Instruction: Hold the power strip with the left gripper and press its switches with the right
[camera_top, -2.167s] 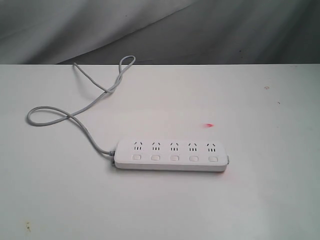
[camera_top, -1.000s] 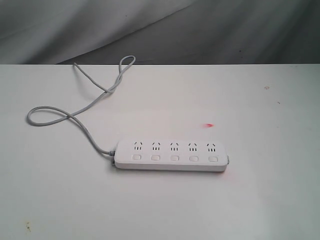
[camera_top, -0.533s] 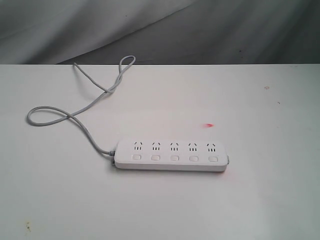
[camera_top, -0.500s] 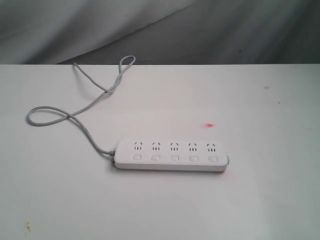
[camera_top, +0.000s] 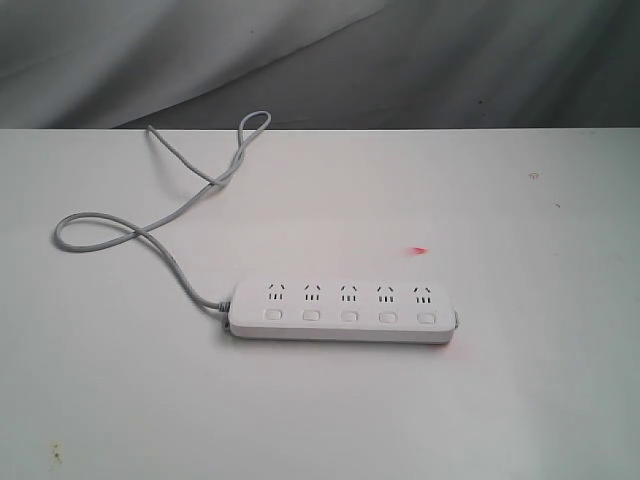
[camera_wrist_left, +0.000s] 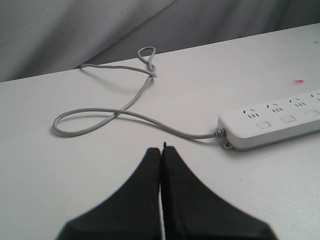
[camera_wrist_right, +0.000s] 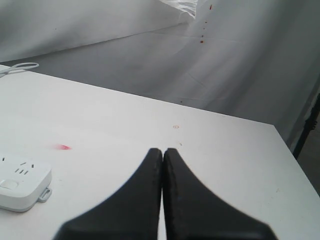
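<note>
You are looking at the power strip (camera_top: 340, 310) lying flat on the desk (camera_top: 520, 400), running left to right, nearer the front. Its switches (camera_top: 348, 316) are sitting in a row in front of the sockets (camera_top: 348, 293). The cord (camera_top: 140, 232) is leaving the left end and looping back toward the far edge. A small mark (camera_top: 418, 250) is lying behind the strip's right end, apart from it.

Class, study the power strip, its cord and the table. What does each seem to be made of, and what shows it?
Power strip: likely hard moulded plastic, smooth white with a slight sheen; rounded edges and crisp socket slots.
Cord: flexible grey sheath, probably rubber or soft plastic; it lies in loose loops.
Table: matte white top, material unclear; faint specks, no grain.
</note>
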